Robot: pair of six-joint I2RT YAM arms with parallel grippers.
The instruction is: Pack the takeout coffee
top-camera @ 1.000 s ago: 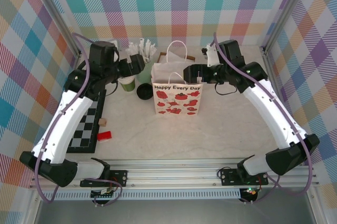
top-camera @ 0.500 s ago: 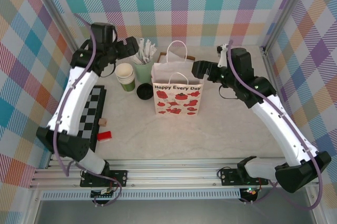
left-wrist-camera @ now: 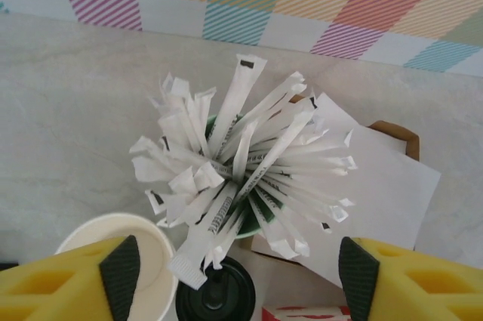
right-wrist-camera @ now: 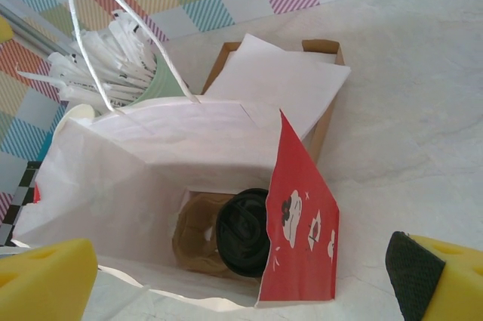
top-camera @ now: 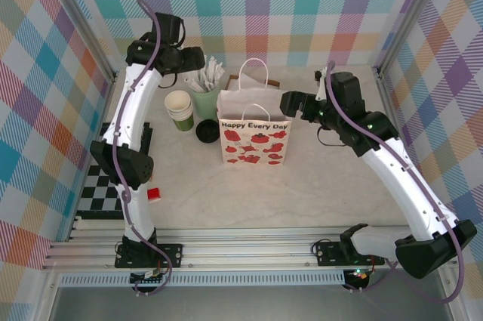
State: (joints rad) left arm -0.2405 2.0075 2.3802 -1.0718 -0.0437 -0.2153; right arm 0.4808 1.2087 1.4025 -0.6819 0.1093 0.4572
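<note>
1. Takeout coffee cup (right-wrist-camera: 243,232), seen from the right wrist: it stands at the bottom of the white paper bag with red print (right-wrist-camera: 113,177). We see its round black plastic lid from above, and the cup wall is hidden beneath it. It sits just beside a brown round thing (right-wrist-camera: 198,234) that we cannot identify.
2. Same view: the right gripper (right-wrist-camera: 241,279) hangs over the bag's mouth with its jaws spread wide and nothing between them. Behind the bag lies a brown cardboard box of white napkins (right-wrist-camera: 279,79).
3. Left wrist view: the left gripper (left-wrist-camera: 241,276) has its yellow fingers well apart, and we see nothing held. Below it stands a green cup stuffed with white paper-wrapped sticks (left-wrist-camera: 234,170). A stack of cream paper cups (left-wrist-camera: 143,260) and a loose black lid (left-wrist-camera: 219,294) lie near.
4. Top view: the bag stands upright mid-table, so the takeout coffee cup inside it is hidden from us. The right gripper is just beside the bag's right top edge. The left gripper is high at the back, above the green cup of sticks. A black-and-white checkerboard (top-camera: 102,185) and a small red block (top-camera: 154,194) lie at the left.
</note>
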